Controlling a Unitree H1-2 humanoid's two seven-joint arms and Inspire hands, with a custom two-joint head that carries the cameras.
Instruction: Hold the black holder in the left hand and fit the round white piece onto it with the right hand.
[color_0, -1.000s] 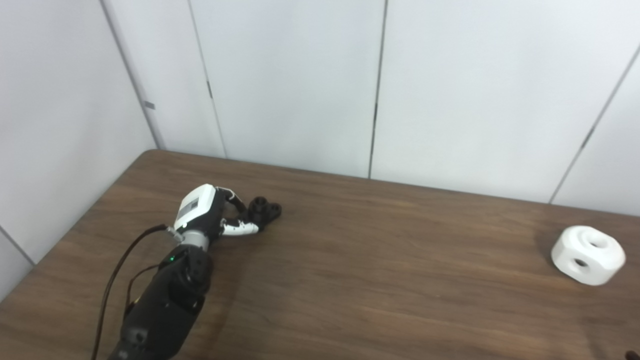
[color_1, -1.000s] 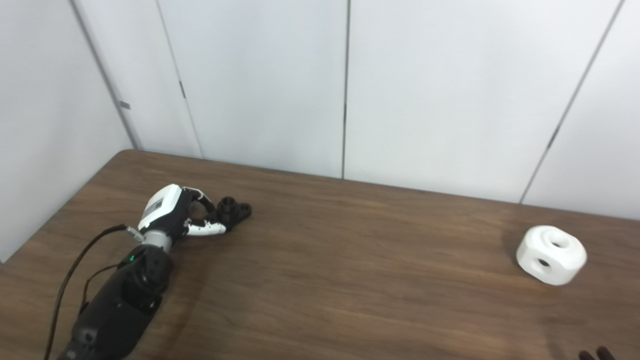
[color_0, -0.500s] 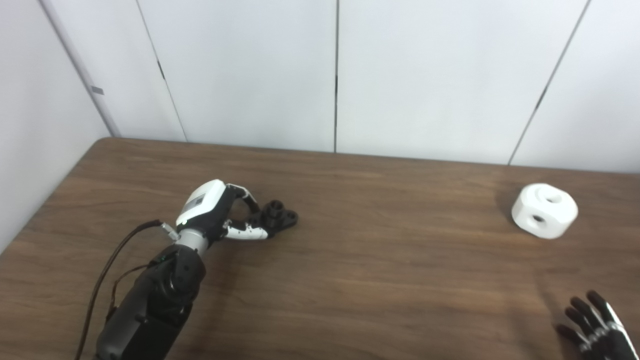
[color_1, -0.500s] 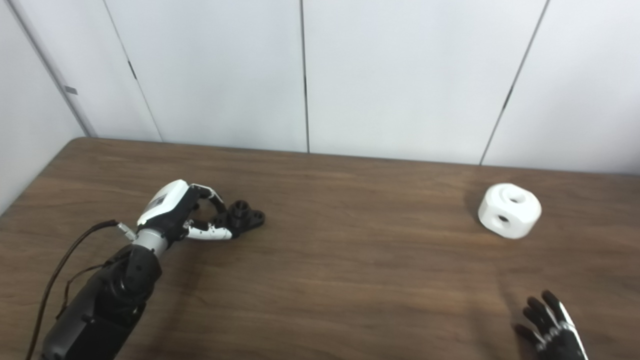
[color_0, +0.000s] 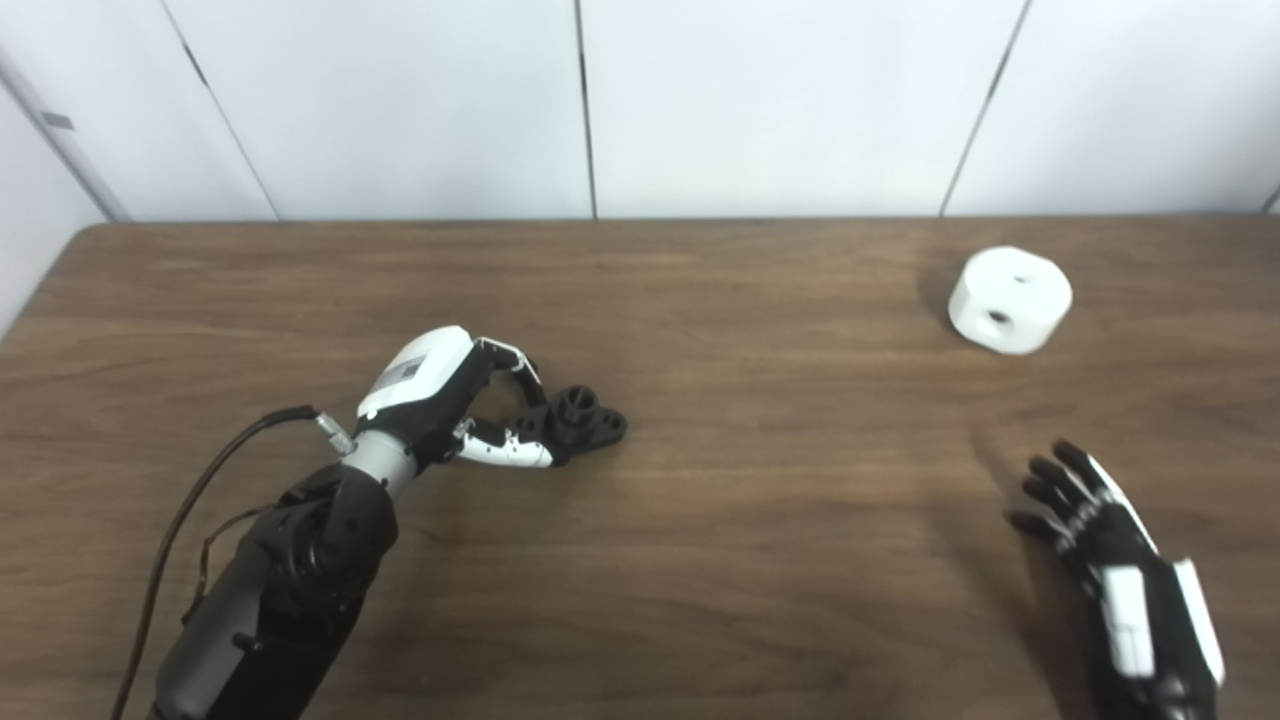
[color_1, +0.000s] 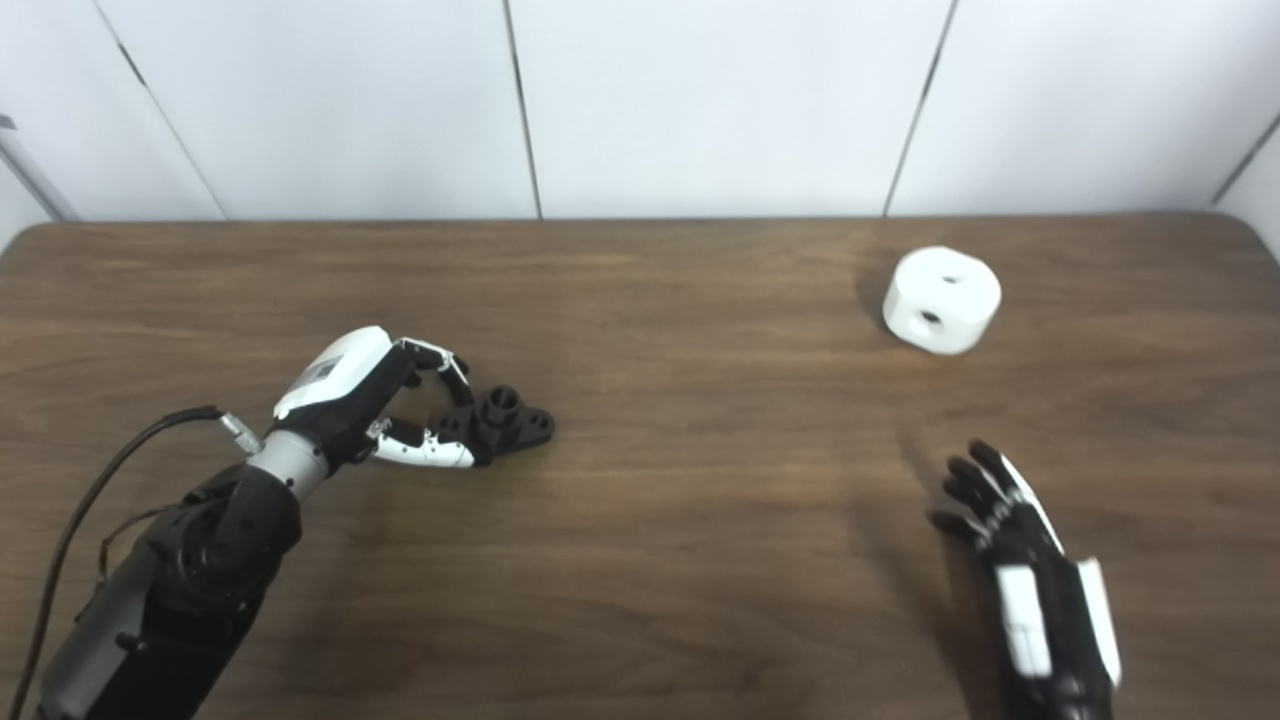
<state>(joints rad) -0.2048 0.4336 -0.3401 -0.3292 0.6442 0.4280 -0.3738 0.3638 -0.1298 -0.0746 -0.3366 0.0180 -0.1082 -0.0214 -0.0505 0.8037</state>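
Observation:
The black holder (color_0: 585, 418) lies on the brown table (color_0: 760, 470), left of centre. My left hand (color_0: 445, 395) curls round its near left end, thumb below and fingers above, pinching it. The round white piece (color_0: 1010, 299), with a hole in its top and one in its side, sits at the far right of the table with nothing touching it. My right hand (color_0: 1110, 545) hovers low over the table's near right part, palm down and fingers spread, well short of the white piece and holding nothing.
White wall panels (color_0: 780, 100) rise directly behind the table's far edge. A black cable (color_0: 215, 475) trails from the left wrist down beside the forearm. The table's left edge (color_0: 40, 290) is in sight.
The camera has swung right and down, so the whole scene shifted. My right hand has come up into view from the bottom right, fingers spread. My left hand stays on the holder.

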